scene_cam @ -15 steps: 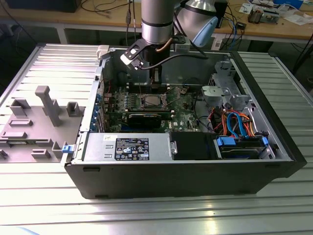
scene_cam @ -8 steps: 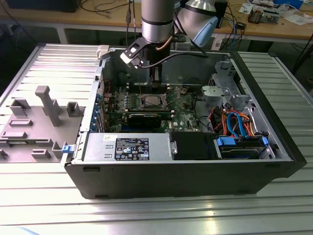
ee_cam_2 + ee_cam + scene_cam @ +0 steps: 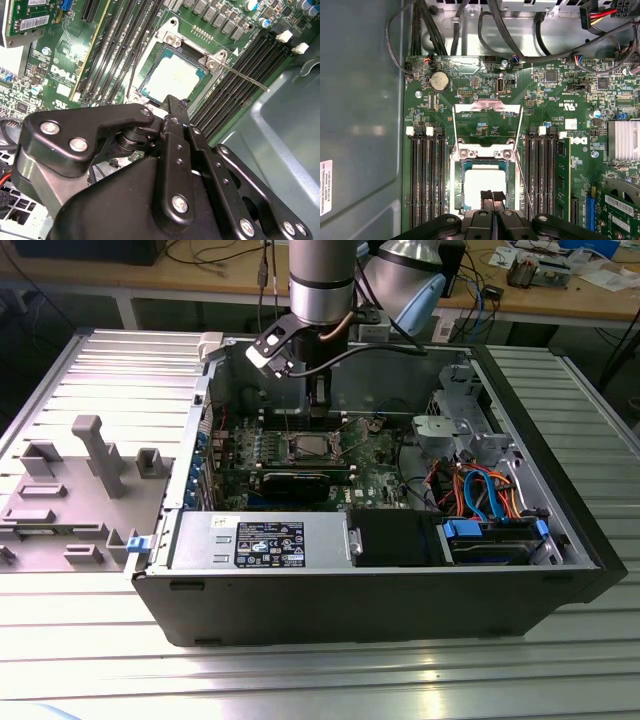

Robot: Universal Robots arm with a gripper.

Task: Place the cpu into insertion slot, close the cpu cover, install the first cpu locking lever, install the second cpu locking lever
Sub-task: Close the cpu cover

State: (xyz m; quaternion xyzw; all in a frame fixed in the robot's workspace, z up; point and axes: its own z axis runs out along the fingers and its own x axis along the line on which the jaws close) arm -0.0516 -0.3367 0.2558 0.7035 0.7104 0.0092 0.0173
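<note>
The cpu (image 3: 481, 181) lies flat in the insertion slot (image 3: 458, 186) in the middle of the green motherboard, its pale metal top facing up; the second wrist view shows the cpu (image 3: 172, 77) the same way. The cpu cover (image 3: 487, 107) is swung open and stands back from the socket, with bare board visible through its open middle. A thin locking lever (image 3: 524, 187) rises free beside the socket, and this lever (image 3: 241, 78) also sticks out in the second wrist view. My gripper (image 3: 491, 198) hovers right over the cpu's edge, shut with nothing between its fingers. In the exterior view my gripper (image 3: 318, 408) hangs just above the socket (image 3: 312, 447).
The board sits inside an open black computer case (image 3: 380, 590). Long black memory slots (image 3: 426, 180) flank the socket on both sides. Cables (image 3: 480, 490) and a drive cage (image 3: 455, 430) fill the exterior view's right, and a power supply (image 3: 260, 540) runs along the front.
</note>
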